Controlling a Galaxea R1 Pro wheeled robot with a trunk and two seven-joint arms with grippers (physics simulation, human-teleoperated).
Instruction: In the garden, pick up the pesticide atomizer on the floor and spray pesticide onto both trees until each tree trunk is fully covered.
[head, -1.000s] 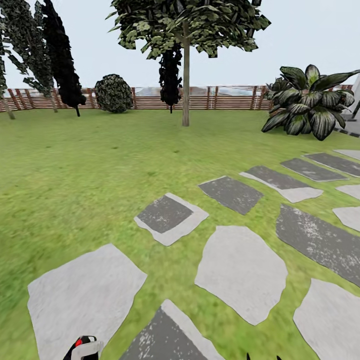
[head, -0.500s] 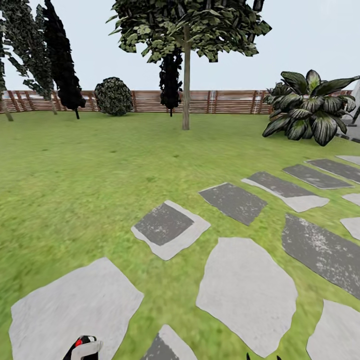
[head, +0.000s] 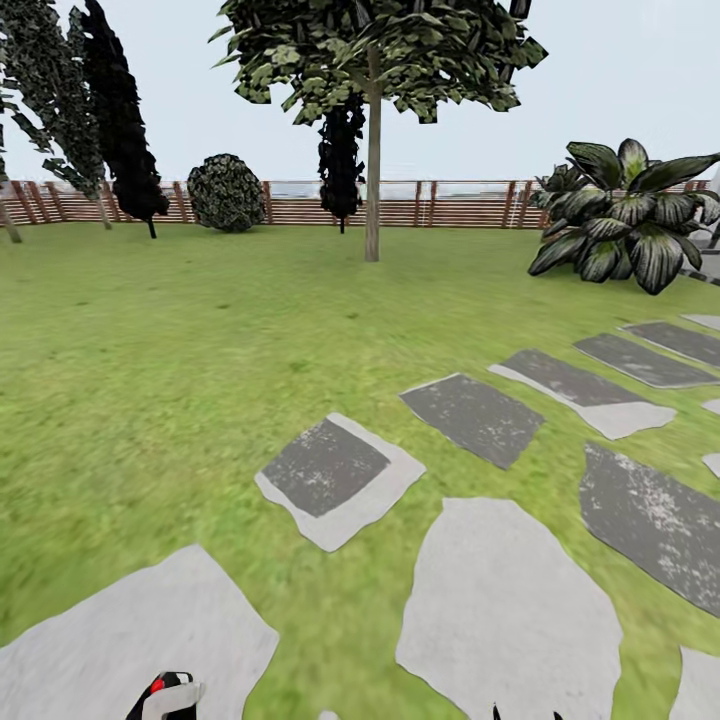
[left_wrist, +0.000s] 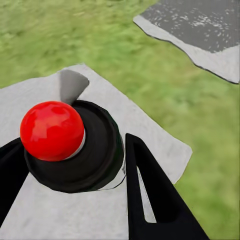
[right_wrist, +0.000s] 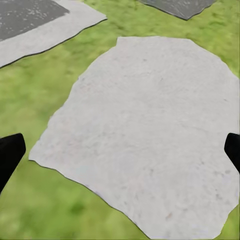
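Observation:
The pesticide atomizer (left_wrist: 70, 145), a black bottle with a round red top, sits between the two black fingers of my left gripper (left_wrist: 75, 145), which is shut on it. Its red and white top (head: 165, 694) pokes up at the bottom left of the head view. My right gripper (right_wrist: 122, 147) is open, fingers wide apart over a pale slab with nothing between them; its tips (head: 526, 714) show at the head view's bottom edge. One tree (head: 375, 50) with a straight grey-brown trunk (head: 372, 200) stands far ahead across the garden lawn (head: 170, 340).
Grey stepping slabs (head: 335, 478) run from the near ground off to the right. A broad-leaved plant (head: 625, 215) stands at the right. A brown slat fence (head: 460, 205) closes the back, with a round bush (head: 226, 190) and narrow dark trees (head: 125, 120) at the left.
The whole head view has shifted: the slabs have slid down and toward me and the fence line sits a little lower, so the camera has moved forward. Both grippers hold their places.

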